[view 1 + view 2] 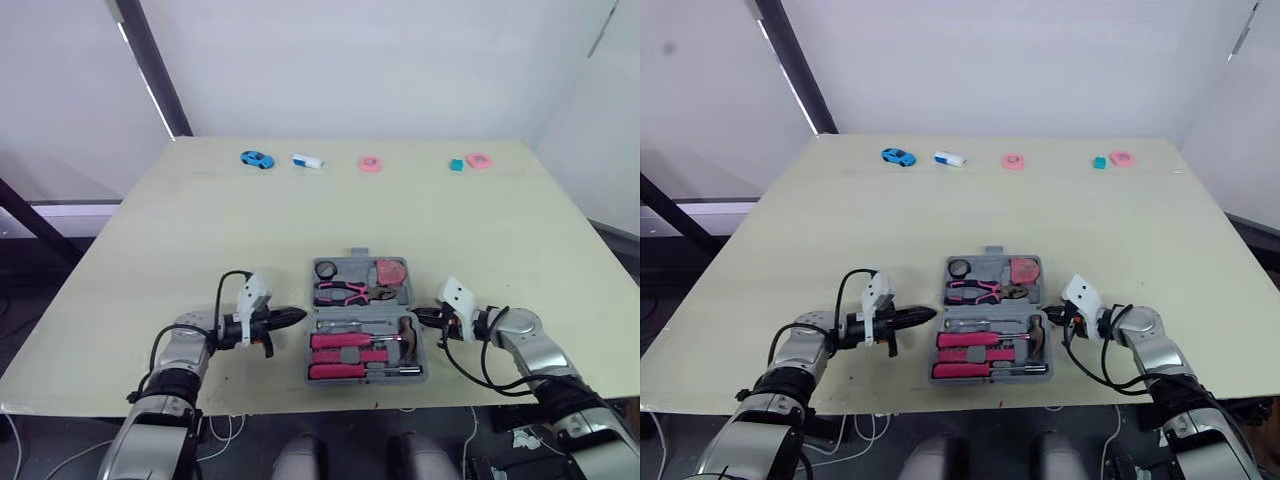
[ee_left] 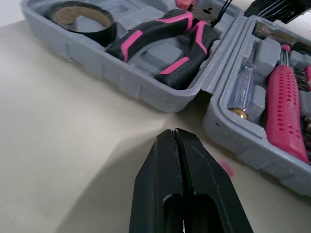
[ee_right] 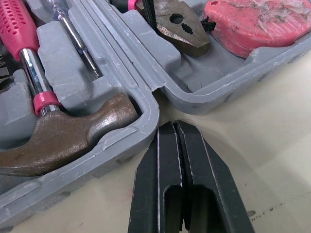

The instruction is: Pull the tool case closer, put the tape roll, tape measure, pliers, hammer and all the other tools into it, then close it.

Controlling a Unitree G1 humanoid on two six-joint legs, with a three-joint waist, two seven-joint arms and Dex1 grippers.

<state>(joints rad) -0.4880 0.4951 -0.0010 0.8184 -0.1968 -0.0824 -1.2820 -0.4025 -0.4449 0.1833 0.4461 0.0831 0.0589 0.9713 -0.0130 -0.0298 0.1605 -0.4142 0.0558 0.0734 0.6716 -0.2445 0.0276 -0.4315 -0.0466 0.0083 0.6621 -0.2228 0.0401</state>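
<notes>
**Both arms low on the bench, flanking the open tool case**

Both arms are stretched forward and laid low over the bench (image 1: 200, 210), each aimed inward at the tool case (image 1: 365, 310). The left gripper (image 1: 297, 316) points at the case's left side, level with the hinge line. Its jaws are pressed together with nothing in them. The right gripper (image 1: 420, 316) mirrors it from the right side, jaws also together and empty. Both sets of tips sit just beside the case wall. We can't tell whether either touches it.

The case sits near the front edge of the bench, between the 2 grippers, open flat in 2 halves.
- Far half: tape roll (image 1: 325, 269), pliers (image 1: 342, 292) and pink tape measure (image 1: 390, 272).
- Near half: hammer (image 1: 405, 332) with its head at the right end, and another pink-handled tool (image 1: 335, 371) along the front wall.

What each view adds:
- Left wrist view: a clear-handled screwdriver (image 2: 241, 87) slotted next to a pink grip, and the brown inner core of the black tape roll.
- Right wrist view: the pliers' metal nose lies right beside the tape measure. The hammer's brown head fills its corner recess, with a chrome shaft and pink collar behind it.
- Head views: a row along the far edge, well apart from the case. It has a blue toy car (image 1: 257, 159), a white item (image 1: 307, 160), 2 pink pieces (image 1: 370, 163) and a small teal piece (image 1: 456, 164).
</notes>
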